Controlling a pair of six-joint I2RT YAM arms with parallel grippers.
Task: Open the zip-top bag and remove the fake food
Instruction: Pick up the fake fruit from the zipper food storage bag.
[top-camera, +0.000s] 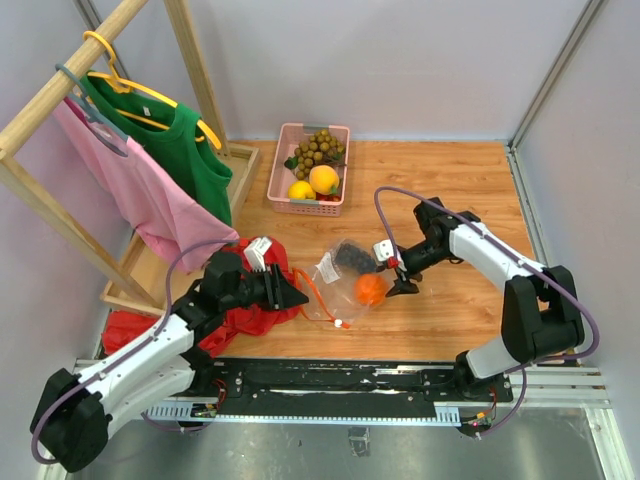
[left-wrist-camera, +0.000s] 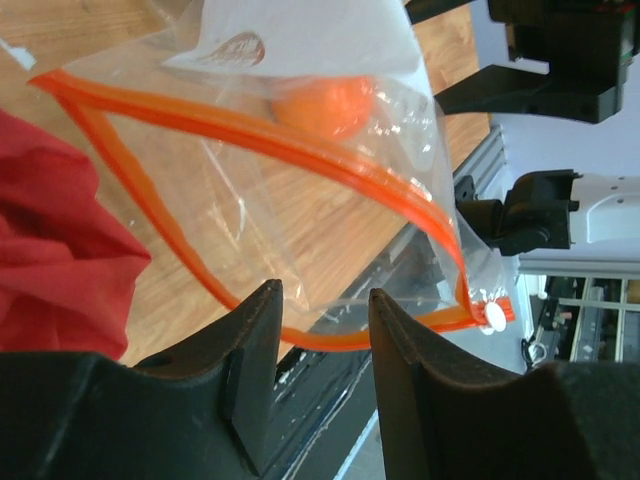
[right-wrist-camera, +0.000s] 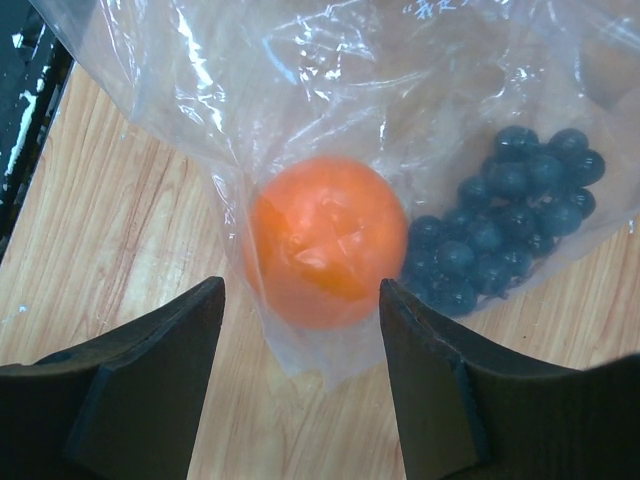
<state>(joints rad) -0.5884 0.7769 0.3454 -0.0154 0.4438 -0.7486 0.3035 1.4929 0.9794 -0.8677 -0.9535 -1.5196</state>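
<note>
Two fakes, orange fruit (top-camera: 371, 289) and dark purple bunch (top-camera: 352, 258), are sitting inside the zip-top bag (top-camera: 335, 280) on the tabletop (top-camera: 470, 200). My left hand (left-wrist-camera: 323, 292) is hovering spread at its open mouth, seemingly pinching nothing. My right hand (right-wrist-camera: 300, 290) is hovering spread over the orange fruit. I am advising clamping the mouth before extracting.

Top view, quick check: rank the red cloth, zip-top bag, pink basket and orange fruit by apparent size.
1. red cloth, though partly hidden.
2. zip-top bag and pink basket: about alike, not ranked.
3. orange fruit, clearly smallest.
</note>
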